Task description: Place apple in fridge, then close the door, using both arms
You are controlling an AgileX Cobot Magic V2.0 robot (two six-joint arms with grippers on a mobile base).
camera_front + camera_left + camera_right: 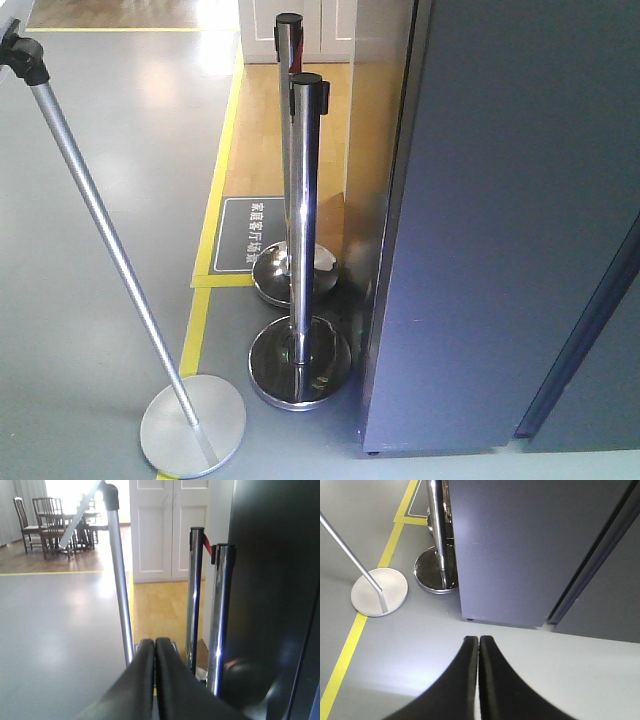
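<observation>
The apple is out of view in every frame. The fridge shows only its dark grey outside, and none of its white inside is visible. Its door is the broad dark grey face and lies flush, shut; the right wrist view shows it too, as the door. My left gripper is shut with nothing in it and hangs in the air, pointing past the fridge's left side. My right gripper is also shut and empty, above a pale grey surface in front of the fridge's foot. Neither arm shows in the front view.
Two chrome barrier posts on round bases stand against the fridge's left side. A silver slanted pole rises from a flat round base further left. Yellow floor tape runs between. A dark adjoining panel borders the door on the right.
</observation>
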